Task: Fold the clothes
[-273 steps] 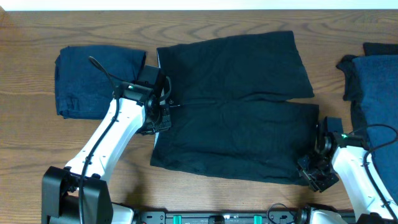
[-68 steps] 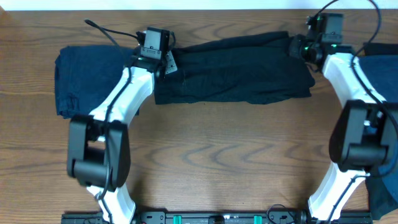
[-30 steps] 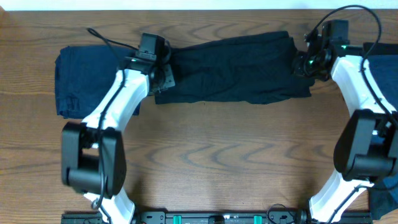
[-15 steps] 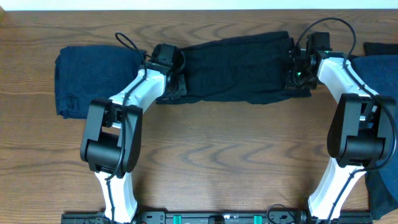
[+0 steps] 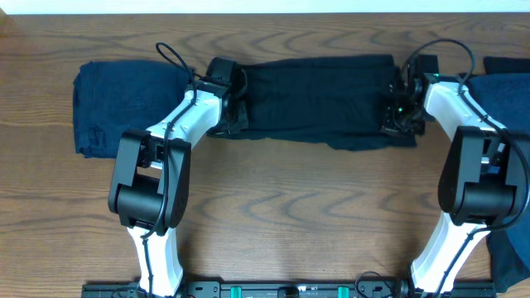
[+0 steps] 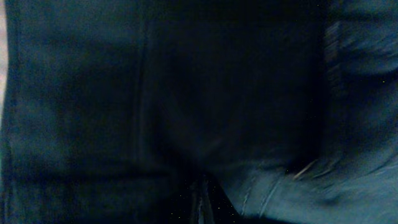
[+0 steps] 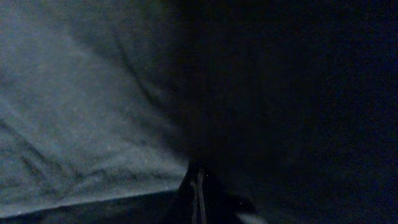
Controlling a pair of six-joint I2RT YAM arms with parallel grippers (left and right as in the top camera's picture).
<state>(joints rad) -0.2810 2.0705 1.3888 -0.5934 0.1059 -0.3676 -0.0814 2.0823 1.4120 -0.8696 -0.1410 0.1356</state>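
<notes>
The clothes in work are one black garment (image 5: 319,99), folded into a long band across the back of the table. My left gripper (image 5: 238,108) sits on its left end and my right gripper (image 5: 394,108) on its right end. Dark fabric (image 6: 186,93) fills the left wrist view, and the left gripper (image 6: 202,205) shows shut jaws pinching it at the bottom edge. In the right wrist view, cloth (image 7: 93,93) lies under the right gripper (image 7: 198,199), whose jaws are shut on a fold.
A folded navy garment (image 5: 124,108) lies at the left, touching the left arm. More navy cloth (image 5: 507,108) and a black piece (image 5: 507,62) lie at the right edge. The wooden table (image 5: 290,215) is bare in front.
Both grippers have moved from the garment's far edge toward me along its ends. The black band has shifted slightly toward me and its far edge has straightened.
</notes>
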